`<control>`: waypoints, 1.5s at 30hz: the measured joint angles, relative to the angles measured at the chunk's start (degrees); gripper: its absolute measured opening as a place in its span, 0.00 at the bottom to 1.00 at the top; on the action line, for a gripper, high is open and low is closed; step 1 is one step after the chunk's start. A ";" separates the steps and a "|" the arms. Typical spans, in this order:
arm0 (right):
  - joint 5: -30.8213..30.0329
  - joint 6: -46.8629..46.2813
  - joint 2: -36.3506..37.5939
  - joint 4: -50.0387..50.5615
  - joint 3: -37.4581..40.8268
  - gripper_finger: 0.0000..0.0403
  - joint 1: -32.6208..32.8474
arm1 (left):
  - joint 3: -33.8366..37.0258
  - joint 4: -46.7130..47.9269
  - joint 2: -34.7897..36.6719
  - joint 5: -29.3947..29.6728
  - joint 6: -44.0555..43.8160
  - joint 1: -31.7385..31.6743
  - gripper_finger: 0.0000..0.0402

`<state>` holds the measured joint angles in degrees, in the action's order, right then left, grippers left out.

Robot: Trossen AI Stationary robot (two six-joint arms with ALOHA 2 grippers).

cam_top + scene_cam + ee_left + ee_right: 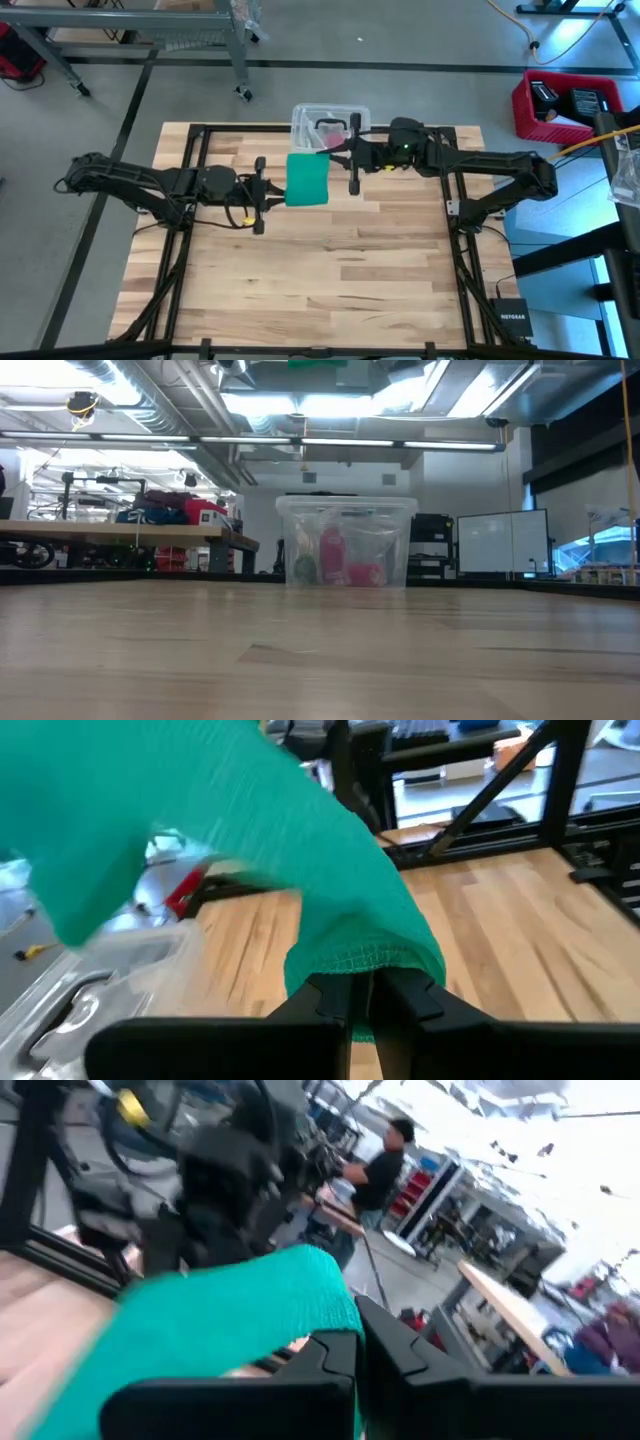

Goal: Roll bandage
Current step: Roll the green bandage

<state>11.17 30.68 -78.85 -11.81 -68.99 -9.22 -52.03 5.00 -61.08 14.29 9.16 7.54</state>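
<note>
Above pale wood table (330, 290); bandage (306, 178)

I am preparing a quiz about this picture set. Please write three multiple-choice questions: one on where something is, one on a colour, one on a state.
1. Where is the clear tub?
A. at the table's far edge
B. on the floor
C. in the left gripper

2. What colour is the bandage?
A. white
B. teal-green
C. yellow

3. How is the bandage held?
A. it lies flat on the table
B. only the right gripper holds it
C. both grippers hold it, one on each end

Answers:
1 A, the high view shows it there.
2 B, every view of it shows that colour.
3 C, the left gripper and right gripper have fingers shut on the fabric.
</note>
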 joint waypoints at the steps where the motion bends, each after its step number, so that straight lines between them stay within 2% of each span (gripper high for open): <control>1: 0.29 0.52 0.00 -0.01 -0.40 0.01 0.57 | 0.00 0.50 0.01 0.21 -0.18 -0.41 0.03; 5: -0.69 4.09 0.00 0.98 -2.52 0.02 4.57 | 0.00 2.89 0.00 0.52 -1.50 -2.80 0.03; 11: -4.84 7.79 0.02 8.15 -7.38 0.01 9.56 | 0.02 5.89 0.01 0.52 -1.95 -5.72 0.03; 16: -9.10 10.24 0.04 10.81 -10.86 0.02 12.18 | 0.32 6.35 0.02 0.52 -1.98 -6.53 0.03; 20: -9.77 12.04 0.04 11.51 -13.53 0.02 13.12 | 1.77 6.27 0.02 0.47 -1.74 -6.53 0.03; 29: -13.31 14.45 0.04 13.52 -16.83 0.02 11.47 | 2.93 5.35 -1.81 -4.81 -0.10 -5.18 0.03; 35: -15.11 14.45 0.04 16.66 -16.86 0.02 7.49 | 2.92 0.70 -2.08 -8.90 -0.10 -2.21 0.03; 45: -15.14 12.63 -1.46 22.83 -16.86 0.02 0.60 | -0.83 -1.29 -1.86 -9.60 -0.17 2.52 0.03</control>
<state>-3.97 43.31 -80.31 11.02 -85.84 -8.62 -52.86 3.71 -62.94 4.69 8.99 10.07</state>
